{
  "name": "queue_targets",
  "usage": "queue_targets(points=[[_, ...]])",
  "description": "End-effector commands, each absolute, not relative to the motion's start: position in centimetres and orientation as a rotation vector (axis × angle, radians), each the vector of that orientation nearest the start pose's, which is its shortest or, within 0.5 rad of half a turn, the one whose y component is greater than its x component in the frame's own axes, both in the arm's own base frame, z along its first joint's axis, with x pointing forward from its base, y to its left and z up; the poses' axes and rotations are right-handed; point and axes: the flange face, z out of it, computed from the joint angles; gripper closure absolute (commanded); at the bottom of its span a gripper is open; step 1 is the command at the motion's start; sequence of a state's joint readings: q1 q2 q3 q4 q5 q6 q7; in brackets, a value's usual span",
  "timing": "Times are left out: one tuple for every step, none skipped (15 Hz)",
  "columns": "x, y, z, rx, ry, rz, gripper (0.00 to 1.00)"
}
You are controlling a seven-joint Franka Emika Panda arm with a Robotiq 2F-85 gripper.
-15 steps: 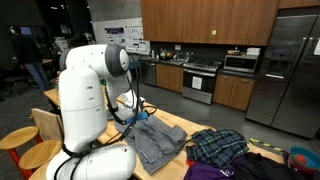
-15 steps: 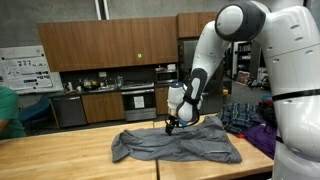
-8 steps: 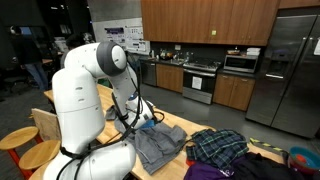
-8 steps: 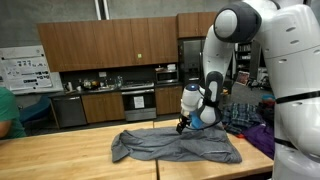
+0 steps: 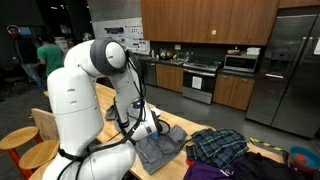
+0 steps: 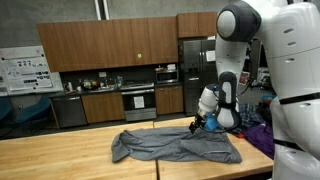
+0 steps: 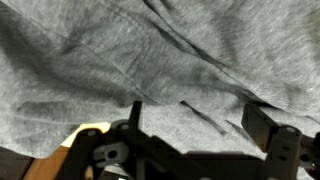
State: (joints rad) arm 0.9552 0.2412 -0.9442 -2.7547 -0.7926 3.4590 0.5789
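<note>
A grey garment lies spread flat on the wooden table; it also shows in an exterior view and fills the wrist view. My gripper hangs just above the garment's far end, near a pile of other clothes. In the wrist view the gripper has its two fingers spread wide with only wrinkled grey fabric below and nothing between them. A corner of bare table shows at the lower left of the wrist view. In an exterior view the gripper is partly hidden by the arm.
A plaid cloth and a purple cloth lie piled beside the grey garment. Kitchen cabinets, a stove and a steel fridge stand behind. A wooden stool stands by the table. A person stands at the back.
My gripper has moved along the garment from its middle toward the end by the clothes pile. The garment has kept its shape.
</note>
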Motion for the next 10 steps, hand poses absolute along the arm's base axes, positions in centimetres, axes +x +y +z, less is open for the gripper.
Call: queue_targets(points=[[39.25,6.98,21.41,-3.03,-0.459,-0.711,0.0],[38.97,6.84,21.4,-3.028,-0.444,-0.706,0.0],[38.8,6.76,21.43,-3.026,-0.436,-0.703,0.0],[38.71,6.71,21.53,-3.022,-0.429,-0.704,0.0],[38.71,6.65,21.62,-3.019,-0.423,-0.706,0.0],[38.73,6.66,21.68,-3.017,-0.422,-0.708,0.0],[38.73,6.67,21.71,-3.016,-0.422,-0.709,0.0],[38.74,6.68,21.73,-3.016,-0.421,-0.71,0.0],[38.74,6.68,21.74,-3.016,-0.421,-0.71,0.0],[38.74,6.68,21.74,-3.016,-0.421,-0.71,0.0]])
